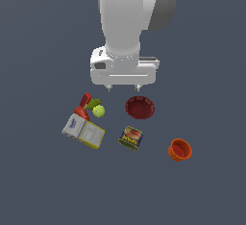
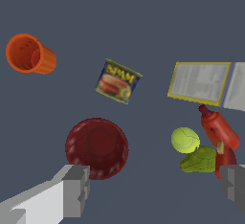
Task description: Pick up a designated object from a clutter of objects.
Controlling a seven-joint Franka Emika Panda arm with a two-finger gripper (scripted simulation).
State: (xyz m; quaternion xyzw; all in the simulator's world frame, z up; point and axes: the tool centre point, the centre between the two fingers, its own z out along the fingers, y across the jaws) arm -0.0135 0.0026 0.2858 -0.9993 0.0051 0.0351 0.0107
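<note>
Dark grey-blue floor fills both views, bare except for a small scatter of things below the white arm. In the exterior view the red thing (image 1: 83, 106) lies left of centre, its bent body running from an upper stub down to a lower block. It touches or nearly touches the green piece (image 1: 92, 104) and the yellow-green ball (image 1: 99, 111) on its right, and its lower end sits just above the flat box (image 1: 83, 131). The dark red bowl (image 1: 140, 107) is near the centre, the tin (image 1: 130, 138) below it, and the orange cup (image 1: 179, 149) well apart at lower right.

The gripper (image 2: 158, 189) hangs above the clutter with its jaws spread wide and nothing between them; the wrist view shows one finger (image 2: 72, 189) at lower left and the other cut off at the right edge.

The red thing (image 2: 219, 139) looks rigid, small and light, with smooth, probably slick faces. My guess is that the straight middle stretch, taken across its narrow width, gives the surest hold; the tapered tip would likely slip. The ball could roll if nudged, and the green piece crowds one side.

Much is unclear. The lower end of the red thing is hidden behind the finger at the right edge of the wrist view, so its full shape cannot be read. The exterior view is too coarse to show whether it rests on the box edge or only beside it
</note>
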